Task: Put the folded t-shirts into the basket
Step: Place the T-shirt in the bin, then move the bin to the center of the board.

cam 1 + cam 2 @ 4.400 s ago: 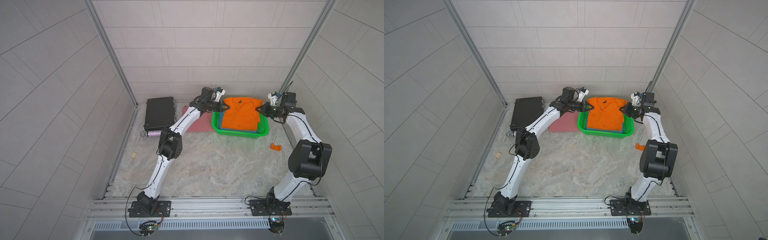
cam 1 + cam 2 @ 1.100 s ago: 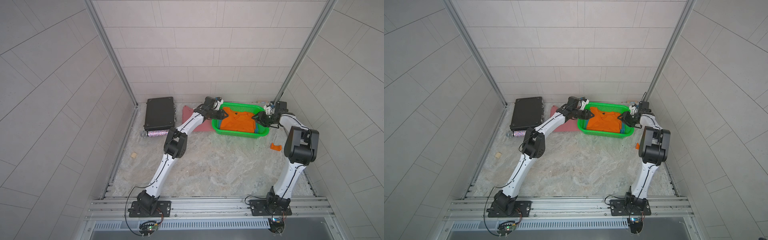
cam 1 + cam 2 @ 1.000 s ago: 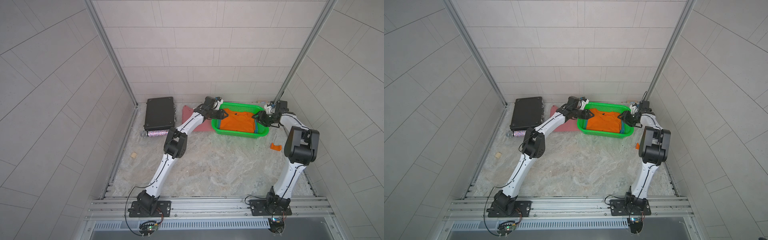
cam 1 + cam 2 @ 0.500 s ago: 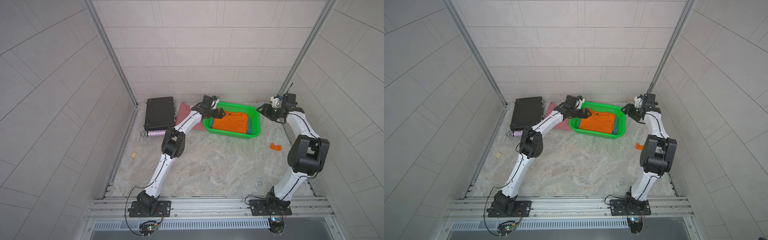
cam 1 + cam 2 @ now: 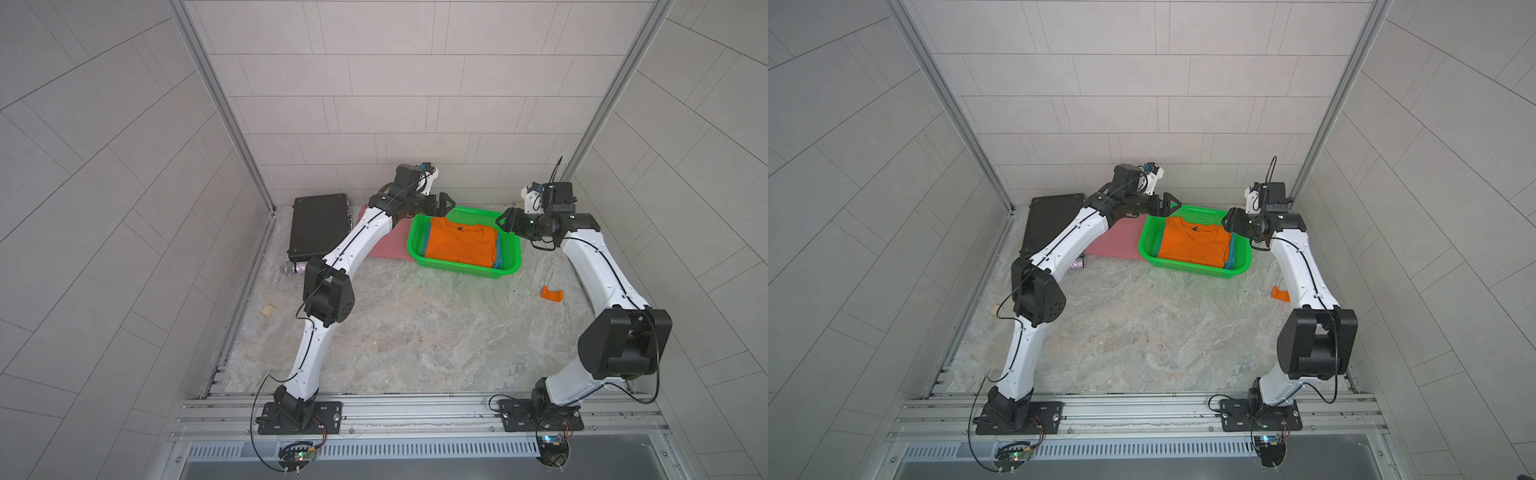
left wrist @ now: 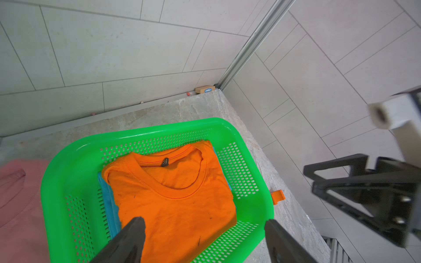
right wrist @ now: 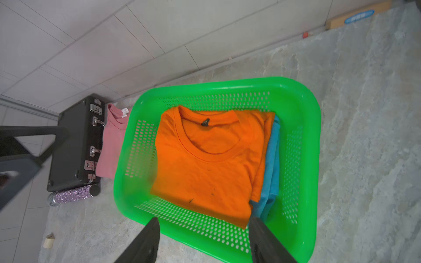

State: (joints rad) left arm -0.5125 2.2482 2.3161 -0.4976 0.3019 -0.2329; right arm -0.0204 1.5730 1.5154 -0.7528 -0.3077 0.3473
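I am holding my left pincer (image 5: pixel 446 205) wide open and empty, hovering over the far left corner of the basket (image 5: pixel 461 271). My right pincer (image 5: pixel 505 220) is hanging open too, gripping nothing, above the basket's right rim. Below them the orange t-shirt (image 5: pixel 459 243) is lying flat in the basket on top of the teal t-shirt (image 7: pixel 271 159), whose edge is showing along one side. The basket is sitting near the far edge of the surface (image 5: pixel 415 332), toward its right corner. The pink t-shirt (image 5: pixel 392 247) is lying outside on the surface, just beside the basket, between it and the black case (image 5: pixel 320 226).
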